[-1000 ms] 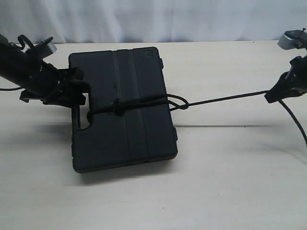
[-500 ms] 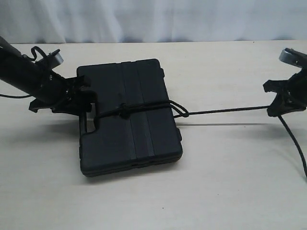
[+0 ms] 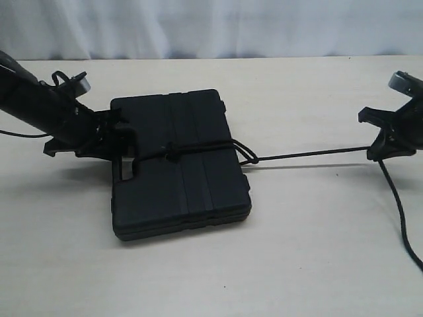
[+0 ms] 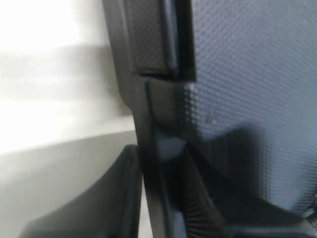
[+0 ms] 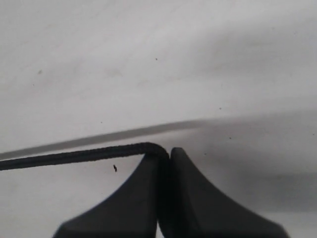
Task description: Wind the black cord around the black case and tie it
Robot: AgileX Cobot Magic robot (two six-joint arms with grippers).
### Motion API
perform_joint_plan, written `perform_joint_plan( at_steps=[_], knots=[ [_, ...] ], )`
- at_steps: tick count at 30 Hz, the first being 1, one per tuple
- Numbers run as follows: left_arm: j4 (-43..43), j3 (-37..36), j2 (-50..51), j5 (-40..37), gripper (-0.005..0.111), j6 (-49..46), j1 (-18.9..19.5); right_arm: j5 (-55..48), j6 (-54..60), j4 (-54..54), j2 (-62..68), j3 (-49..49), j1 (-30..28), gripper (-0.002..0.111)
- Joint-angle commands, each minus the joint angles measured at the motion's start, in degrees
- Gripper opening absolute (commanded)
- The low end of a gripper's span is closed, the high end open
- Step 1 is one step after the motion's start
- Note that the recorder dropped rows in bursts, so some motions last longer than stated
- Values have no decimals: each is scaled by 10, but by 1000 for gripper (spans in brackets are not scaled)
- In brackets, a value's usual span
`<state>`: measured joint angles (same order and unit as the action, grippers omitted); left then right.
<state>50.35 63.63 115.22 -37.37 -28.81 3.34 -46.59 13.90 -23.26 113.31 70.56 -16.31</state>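
Black cord (image 3: 310,154) leaves the right jaws as one taut, straight strand and runs directly away from them to the black case (image 3: 192,191). There it crosses the middle of the lid, with a knot (image 3: 170,153) on the ribs and a small loop (image 3: 248,156) at the case edge facing those jaws. The right jaws are closed hard on the cord, which is pinched at their very tips.

The case lies flat on the surface (image 3: 297,251) between the two sets of jaws, well apart from the right pair. The left jaws sit at its handle side. In the blurred left wrist view they look clamped on that edge, with the case wall between them.

The strand's long axis points from the right jaws straight at the knot. Any tightening pull therefore looks to fall to the right arm, drawing outward along that line while the left jaws anchor the case.
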Motion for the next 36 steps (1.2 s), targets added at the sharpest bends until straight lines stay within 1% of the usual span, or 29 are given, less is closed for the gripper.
perform_joint_plan(
  at_steps=[1,5,7,12,15,17,19,21,23,24,26,28,29,31,32,34,35,36],
  knots=[
    [-25,6,-5,86,34,-12,19,89,-9,41,3,4,-22,4],
    [-11,7,-2,93,45,-12,19,90,-9,10,15,4,-22,4],
    [-7,8,1,93,48,-13,19,90,-9,-5,19,4,-22,4],
    [-4,27,-1,90,47,-14,19,83,20,-75,29,4,-22,4],
    [-6,57,-2,55,47,-14,19,67,97,-107,29,4,-22,5],
    [-17,80,-3,21,47,-14,19,49,142,-126,29,4,-22,11],
    [-31,101,-3,-20,46,-12,19,34,156,-129,29,4,-22,23],
    [-69,118,-4,-56,38,9,19,13,156,-124,29,7,-22,36],
    [-130,131,-7,-92,21,47,19,-22,156,-91,24,20,-22,50],
    [-162,134,-12,-107,12,61,19,-37,156,-65,22,30,-22,55],
    [-220,134,-24,-131,0,84,19,-73,143,-11,10,58,-22,57],
    [-272,134,-41,-151,0,108,19,-121,105,48,-3,89,-22,55],
    [-294,134,-49,-159,0,121,19,-151,78,75,-11,107,-22,52],
    [-324,134,-63,-166,0,139,19,-207,32,109,-24,133,-22,43],
    [-332,132,-69,-166,0,152,19,-234,14,118,-33,142,-22,35],
    [-332,122,-78,-156,0,169,19,-234,12,136,-53,140,-11,17],
    [-327,112,-83,-148,0,169,18,-234,1,147,-71,126,-1,6],
    [-327,100,-86,-138,0,169,13,-234,-7,152,-90,108,13,5]
  ],
)
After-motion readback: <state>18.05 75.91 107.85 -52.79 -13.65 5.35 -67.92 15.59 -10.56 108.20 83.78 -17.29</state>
